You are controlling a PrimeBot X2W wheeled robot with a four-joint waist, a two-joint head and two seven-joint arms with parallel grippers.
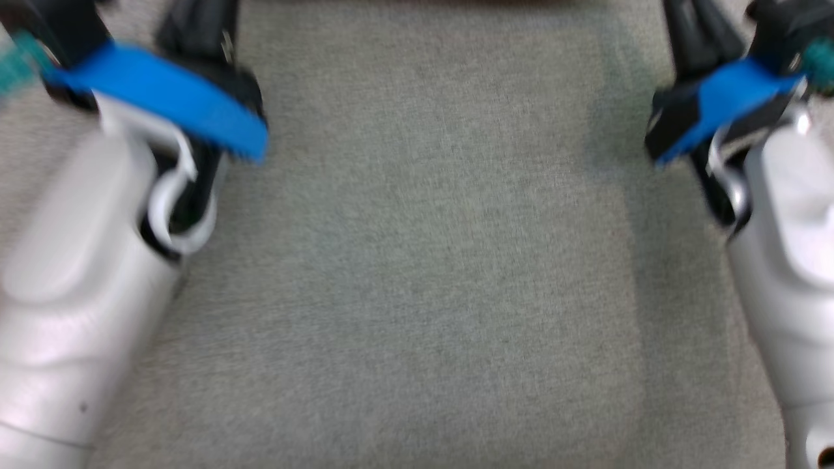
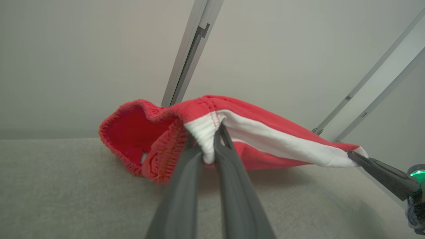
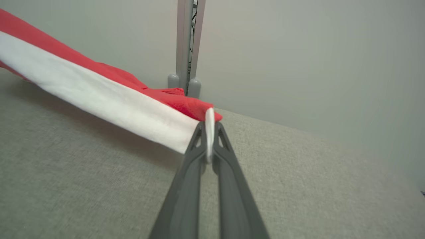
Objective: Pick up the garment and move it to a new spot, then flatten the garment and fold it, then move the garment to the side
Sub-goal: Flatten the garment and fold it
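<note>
I am seeing the red-and-white garment (image 2: pixel 272 139) hanging stretched over the grey bench (image 2: pixel 66 192), with its red ribbed opening sagging toward 9 o'clock in the left wrist view. My left tool (image 2: pixel 209 141) is pinching the white band. My right tool (image 3: pixel 209 131) is clamping the white corner, with cloth running off toward 10 o'clock there. A metal post (image 3: pixel 186 39) is standing at 12 o'clock.

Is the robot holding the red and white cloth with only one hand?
No, the left end effector and the right end effector each pinch the white edge of the garment, which stretches between them.
</note>
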